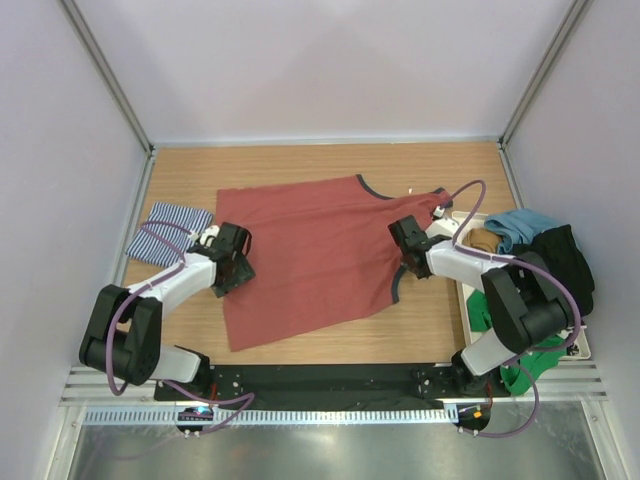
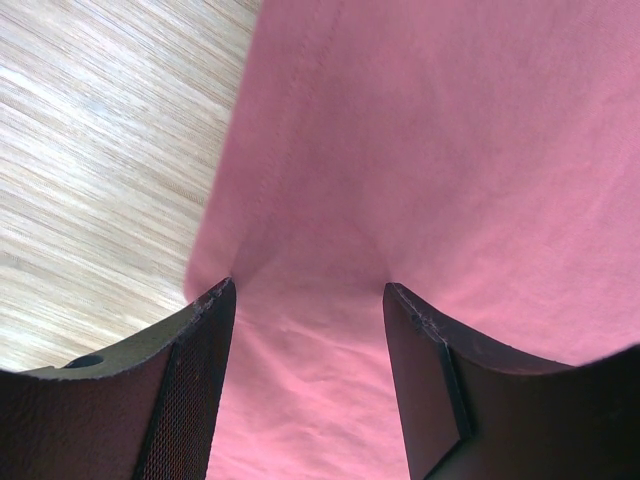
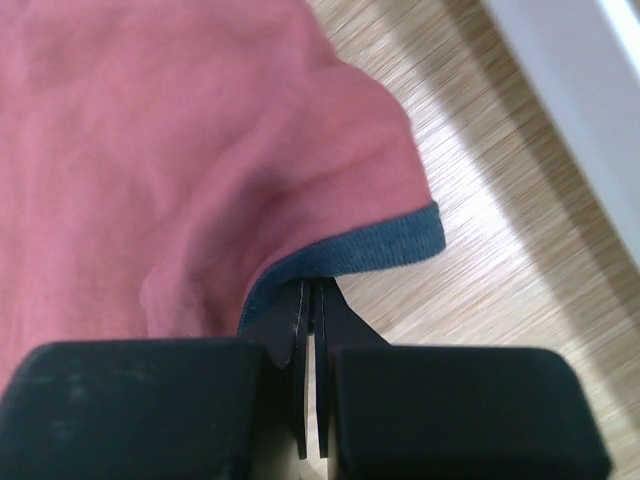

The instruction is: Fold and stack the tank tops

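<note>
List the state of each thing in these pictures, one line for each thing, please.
rust-red tank top: spread flat, not yet folded.
striped tank top: folded, lying at the far left.
left gripper: open, fingertips on the red top's edge.
right gripper: shut on the red top's trimmed edge.
other clothes: heaped unfolded at the right.

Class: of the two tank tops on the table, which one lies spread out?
The rust-red tank top, spread across the middle of the table. The striped tank top is a small compact bundle at the left.
</note>
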`<action>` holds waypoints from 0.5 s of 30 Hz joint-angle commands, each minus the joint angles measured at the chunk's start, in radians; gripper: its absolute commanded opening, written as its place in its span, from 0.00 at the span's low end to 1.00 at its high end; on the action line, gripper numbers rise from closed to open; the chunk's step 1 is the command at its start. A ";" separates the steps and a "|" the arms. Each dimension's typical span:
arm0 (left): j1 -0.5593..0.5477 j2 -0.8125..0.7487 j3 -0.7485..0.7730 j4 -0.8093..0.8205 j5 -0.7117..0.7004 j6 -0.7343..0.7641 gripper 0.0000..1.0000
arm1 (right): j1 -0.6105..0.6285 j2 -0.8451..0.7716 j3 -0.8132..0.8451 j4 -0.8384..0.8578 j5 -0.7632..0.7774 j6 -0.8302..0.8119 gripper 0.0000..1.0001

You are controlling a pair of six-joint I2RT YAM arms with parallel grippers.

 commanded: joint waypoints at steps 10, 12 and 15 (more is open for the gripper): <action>0.082 -0.004 -0.009 0.017 0.025 0.054 0.62 | -0.131 -0.235 -0.036 -0.257 0.152 0.048 0.04; 0.088 0.003 -0.012 0.022 0.025 0.056 0.62 | -0.150 -0.264 -0.022 -0.286 0.190 0.049 0.06; 0.097 -0.003 -0.023 0.020 0.022 0.062 0.62 | -0.156 -0.291 -0.007 -0.346 0.262 0.063 0.12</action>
